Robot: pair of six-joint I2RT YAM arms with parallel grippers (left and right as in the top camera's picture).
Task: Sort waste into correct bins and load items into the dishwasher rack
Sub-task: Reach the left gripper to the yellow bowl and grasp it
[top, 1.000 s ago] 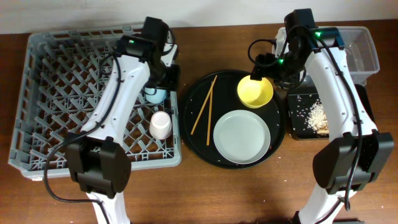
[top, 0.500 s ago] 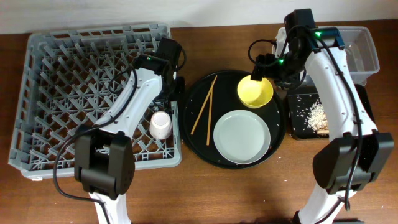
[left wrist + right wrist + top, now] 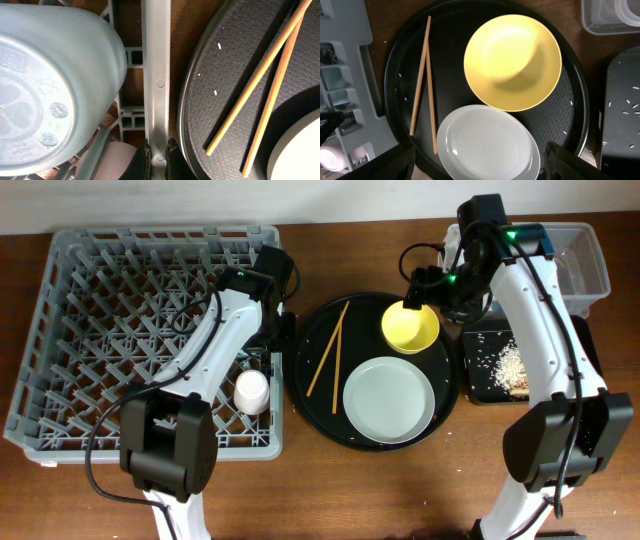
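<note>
My left gripper (image 3: 278,330) is shut on the right rim (image 3: 156,60) of the grey dishwasher rack (image 3: 120,330). The light-blue cup (image 3: 50,85) and the pink-white cup (image 3: 251,391) sit in the rack beside it. My right gripper (image 3: 430,285) is open and empty, high above the yellow bowl (image 3: 410,327) and the grey plate (image 3: 389,400). The chopsticks (image 3: 330,348) lie left of them. Rice scraps (image 3: 513,367) lie in the black rectangular tray (image 3: 480,385). The clear tub (image 3: 585,270) stands behind it. I see no napkin or wrapper.
The bowl, plate and chopsticks rest on a round black tray (image 3: 320,415) between the rack and the bins. A few rice grains (image 3: 216,70) lie on it. The rack's right rim almost touches the round tray. Bare wood table shows along the front.
My left gripper moved from above the light-blue cup down to the rack's right rim and shut on it. The rack shifted slightly left and turned. The right arm has not moved.
</note>
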